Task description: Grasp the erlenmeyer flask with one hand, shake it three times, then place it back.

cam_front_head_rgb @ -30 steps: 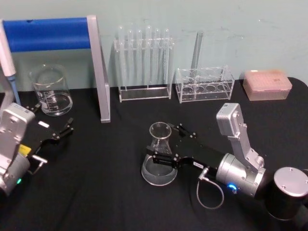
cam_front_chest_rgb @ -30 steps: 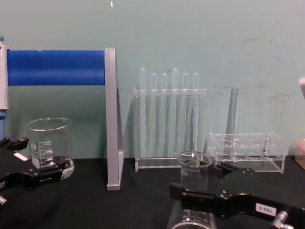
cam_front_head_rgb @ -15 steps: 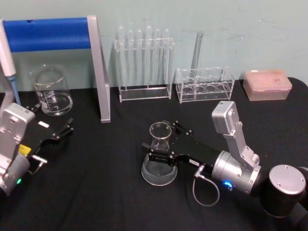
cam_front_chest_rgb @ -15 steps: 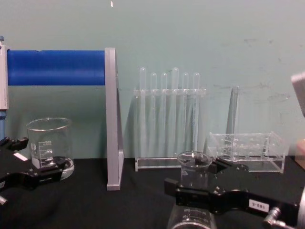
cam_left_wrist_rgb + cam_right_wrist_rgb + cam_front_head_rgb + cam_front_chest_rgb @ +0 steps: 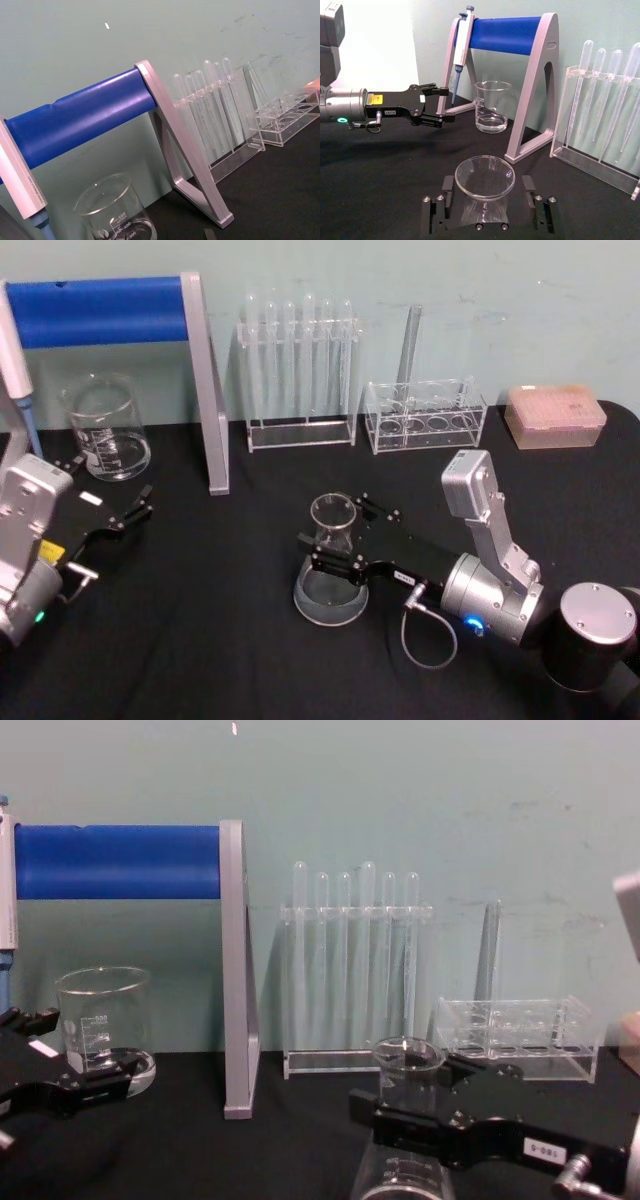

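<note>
My right gripper (image 5: pixel 331 523) has its jaws apart, one finger on each side of the flask's (image 5: pixel 326 602) neck, just under the flared rim. From my right wrist I look down into the round mouth, and I see a black finger (image 5: pixel 447 192) at each side with a thin gap between it and the glass. I am not pressing on it.

From my chest, the near finger crosses in front of the neck and the far one lies behind it. The flask stands upright on its wide base on the black table (image 5: pixel 220 650), about mid-table and in front of the racks. My right arm comes in low from my right. A thin cable (image 5: pixel 430 645) loops from the silver connector behind the gripper.

My left gripper (image 5: pixel 451 103) sits low at my left edge, well apart from the flask. Its jaws are also apart and hold nothing. Its fingers point toward the beaker (image 5: pixel 105 430), which stands upright just beyond them.

Beside the beaker is the stand (image 5: pixel 207 390), a grey frame with a blue bar, and a pipette (image 5: pixel 18 370) hangs at its left end.

Along the teal wall behind the flask stands a clear rack (image 5: pixel 300 430) with a row of upright tubes. To its right is a lower rack (image 5: pixel 425 420) holding one tall tube. Farther right is a pink box (image 5: pixel 555 415).
</note>
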